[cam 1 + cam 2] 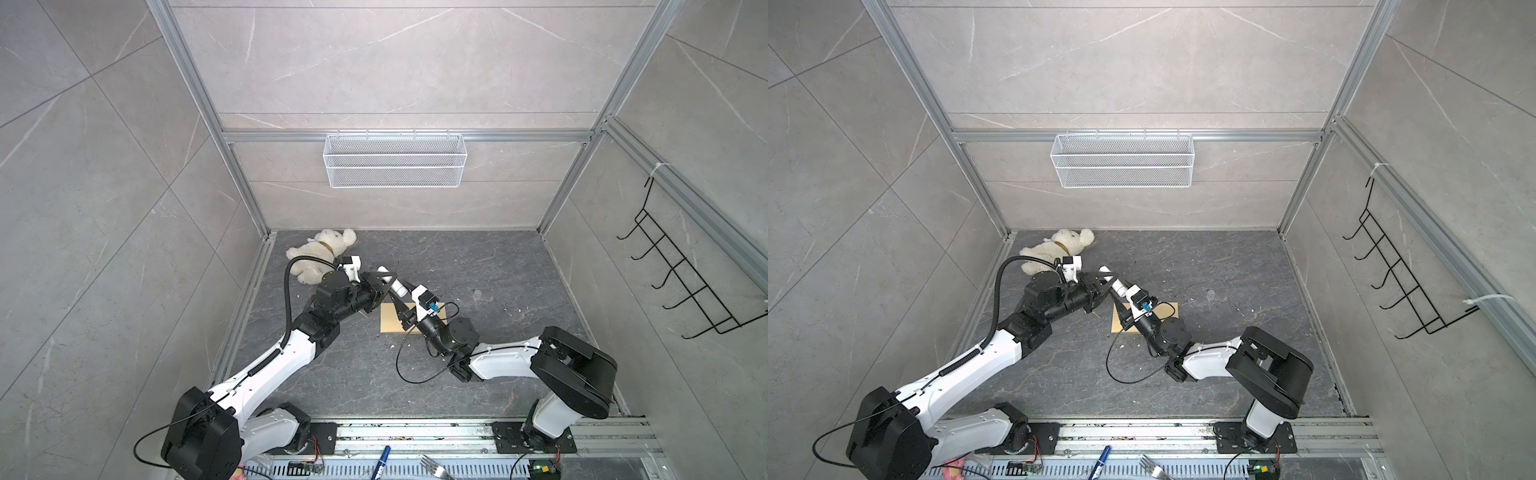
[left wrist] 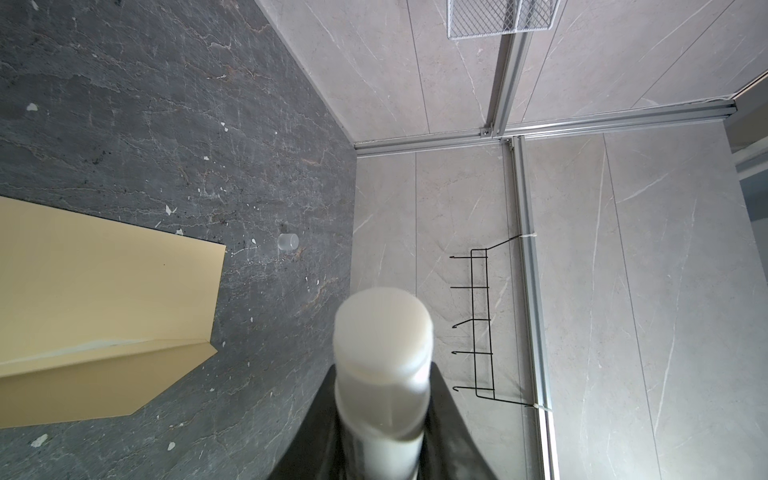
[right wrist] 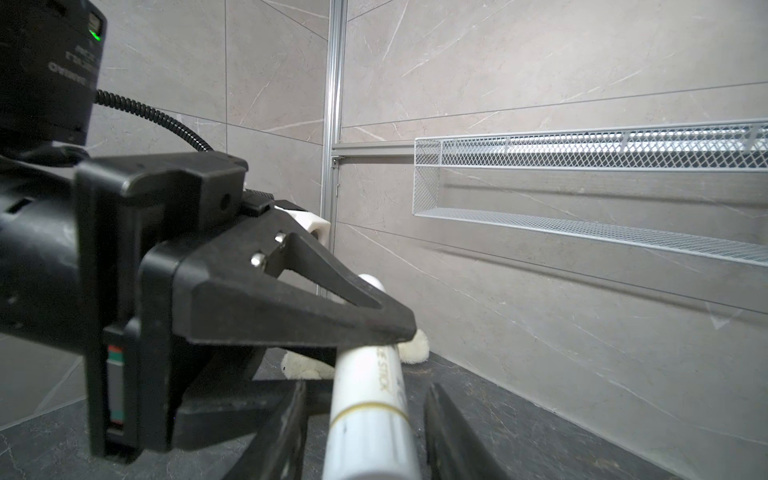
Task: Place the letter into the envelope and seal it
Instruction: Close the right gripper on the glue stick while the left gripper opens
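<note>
1. Centrally, the envelope [image 1: 388,321] lies flat on the dark table [image 1: 519,270], partly hidden under the right arm in both top views. The left wrist view shows its flap [image 2: 83,386] folded out along the crease, so the envelope is unsealed.
2. No letter shows in any view: there is no bordered sheet on the table or in either claw. It is judged to be inside the envelope already, though the pictures cannot confirm this.
3. The left claw [image 1: 384,279] is closed on a white glue stick [image 2: 382,345] and holds it above the table, near one end of the envelope.
4. The right claw [image 3: 368,399] has its jaws on either side of the free end of the stick. A thin gap shows at each side in the right wrist view, so the jaws are apart and not yet clamped.
5. A small clear cylinder [image 2: 288,242] stands alone on the table, well apart from the envelope. Whether it is the cap of the stick cannot be told.
6. Progress, as judged: the letter appears to have been inserted, and sealing is only being prepared. What remains is to ready the stick between the two claws, spread glue along the flap, fold the flap over and press it down.
7. A teddy bear [image 1: 322,253] lies at the far left corner of the table, behind the left claw, and has no part in the task.
</note>
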You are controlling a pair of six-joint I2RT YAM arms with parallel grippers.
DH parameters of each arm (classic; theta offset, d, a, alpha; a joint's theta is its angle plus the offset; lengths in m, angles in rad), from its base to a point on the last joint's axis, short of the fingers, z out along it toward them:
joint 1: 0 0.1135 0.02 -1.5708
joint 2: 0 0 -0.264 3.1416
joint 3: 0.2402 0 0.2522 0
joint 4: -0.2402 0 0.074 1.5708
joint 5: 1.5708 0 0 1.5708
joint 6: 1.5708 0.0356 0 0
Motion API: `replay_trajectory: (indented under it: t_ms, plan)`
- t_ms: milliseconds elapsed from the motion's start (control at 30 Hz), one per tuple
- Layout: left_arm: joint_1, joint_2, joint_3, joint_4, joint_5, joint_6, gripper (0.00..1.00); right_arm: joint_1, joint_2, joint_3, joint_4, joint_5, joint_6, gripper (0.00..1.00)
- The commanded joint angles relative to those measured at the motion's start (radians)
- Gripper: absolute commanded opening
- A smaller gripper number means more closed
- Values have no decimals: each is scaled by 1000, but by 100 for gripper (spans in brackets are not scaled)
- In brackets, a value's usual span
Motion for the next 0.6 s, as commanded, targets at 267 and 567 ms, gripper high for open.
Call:
replay_trajectory:
  t_ms: [267,567]
  plan:
    - [1,-4,34,73,39,-9,0,5,34,50,29,30,19,41]
    - [1,6,32,71,47,8,0,5,38,57,29,41,20,22]
